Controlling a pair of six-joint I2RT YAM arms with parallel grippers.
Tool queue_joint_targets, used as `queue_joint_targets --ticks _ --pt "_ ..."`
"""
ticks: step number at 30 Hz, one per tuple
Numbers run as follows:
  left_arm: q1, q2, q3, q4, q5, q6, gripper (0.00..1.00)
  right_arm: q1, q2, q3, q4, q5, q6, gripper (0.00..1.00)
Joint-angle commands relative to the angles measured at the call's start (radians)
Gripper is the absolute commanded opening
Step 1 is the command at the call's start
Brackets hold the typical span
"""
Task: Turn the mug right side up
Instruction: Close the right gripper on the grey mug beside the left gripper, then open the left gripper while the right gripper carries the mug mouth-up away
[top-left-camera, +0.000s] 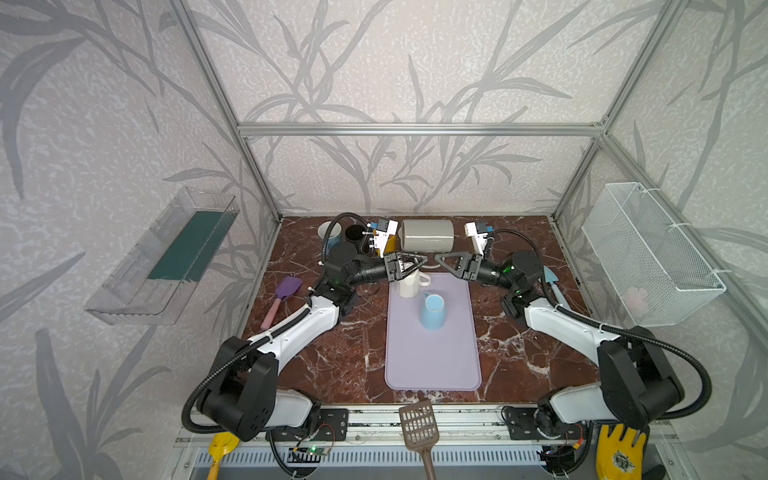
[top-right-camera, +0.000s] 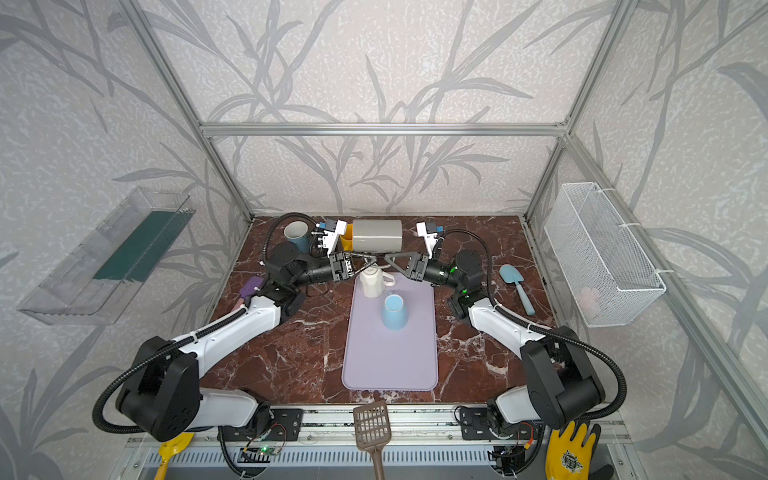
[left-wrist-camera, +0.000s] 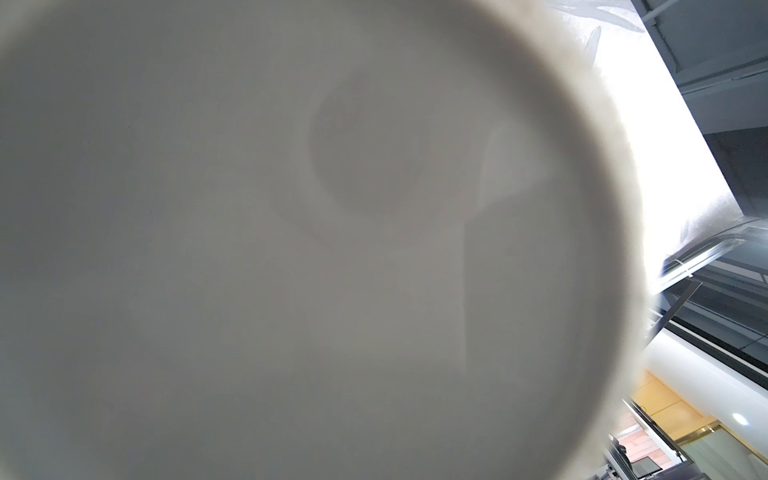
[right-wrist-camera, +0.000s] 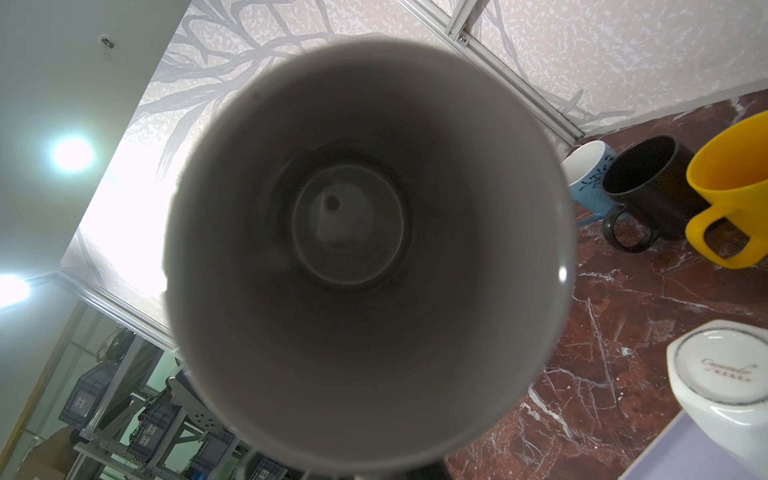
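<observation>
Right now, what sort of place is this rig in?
Probably a lab robot test cell, mocked up as a kitchen counter: aluminium frame with wallpapered panels, left arm and right arm bolted to a front rail, black mug and yellow mug on a marble-look tabletop.

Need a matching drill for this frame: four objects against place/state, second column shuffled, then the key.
Things:
1. grey mug
2. white mug
3. yellow mug
4. blue scoop

Place or state:
a. base up, on the lilac mat
b. lying flat on the table, right of the mat
c. on its side, up in the air
d. mouth up, standing at the back of the table

Pairs: 1-c, 2-a, 3-d, 4-b
</observation>
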Motion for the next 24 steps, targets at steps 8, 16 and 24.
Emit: queue_joint_targets --ticks 8,16,24 --pt "0.007 -0.03 0.068 -0.129 -0.034 0.082 0.4 -0.001 -0.07 0.013 -0.075 -0.018 -0.122 0.0" --pt "0.007 -0.1 0.103 -0.443 -0.164 0.258 0.42 -0.001 -0.13 0.022 -0.239 0.011 -0.222 0.0" --pt "0.007 -0.101 0.142 -0.632 -0.266 0.336 0.42 -0.003 -0.172 0.035 -0.396 0.052 -0.309 0.0"
